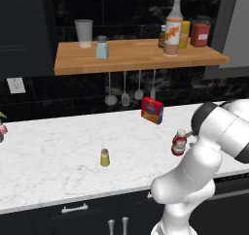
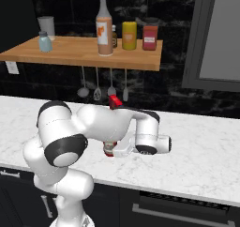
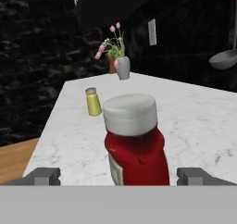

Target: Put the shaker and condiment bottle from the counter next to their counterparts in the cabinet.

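So we've got the condiment bottle (image 3: 135, 144) right up close in the hand view: squat, red, fat white cap, standing upright on the counter (image 1: 53, 156). Our gripper (image 3: 118, 176) has its jaws spread wide, one fingertip on each side of the bottle, not touching it. The yellow-green shaker (image 1: 104, 157) stands well apart on the white marble. Above, we see the wooden cabinet (image 1: 131, 59) shelf against a black wall.
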You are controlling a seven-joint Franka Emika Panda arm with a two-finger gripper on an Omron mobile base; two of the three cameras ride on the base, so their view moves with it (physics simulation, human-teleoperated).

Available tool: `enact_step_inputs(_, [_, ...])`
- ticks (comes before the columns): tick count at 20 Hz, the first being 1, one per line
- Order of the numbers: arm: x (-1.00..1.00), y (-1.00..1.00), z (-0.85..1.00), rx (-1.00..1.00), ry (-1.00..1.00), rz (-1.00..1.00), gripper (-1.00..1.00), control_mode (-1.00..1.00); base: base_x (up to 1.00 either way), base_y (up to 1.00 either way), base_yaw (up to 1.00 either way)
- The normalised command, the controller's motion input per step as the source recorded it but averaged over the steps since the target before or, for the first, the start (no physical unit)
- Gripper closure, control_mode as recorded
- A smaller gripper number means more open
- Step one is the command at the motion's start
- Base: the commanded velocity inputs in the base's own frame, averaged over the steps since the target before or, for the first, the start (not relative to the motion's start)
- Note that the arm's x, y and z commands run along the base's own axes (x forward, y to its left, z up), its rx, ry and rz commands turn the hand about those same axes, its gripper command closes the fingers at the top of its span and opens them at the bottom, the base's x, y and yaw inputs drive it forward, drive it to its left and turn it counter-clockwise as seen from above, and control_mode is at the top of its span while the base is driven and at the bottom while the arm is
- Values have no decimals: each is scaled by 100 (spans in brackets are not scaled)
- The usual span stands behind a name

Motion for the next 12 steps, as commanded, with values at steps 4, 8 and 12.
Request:
enact_step_inputs(4, [1,1,0,0,0,0,-100,-100,0,0,0])
enact_step_inputs(8, [-1,-16,0,0,0,0,-100,-100,0,0,0])
enact_step_inputs(12, [1,-9,0,0,0,0,-100,-100,0,0,0])
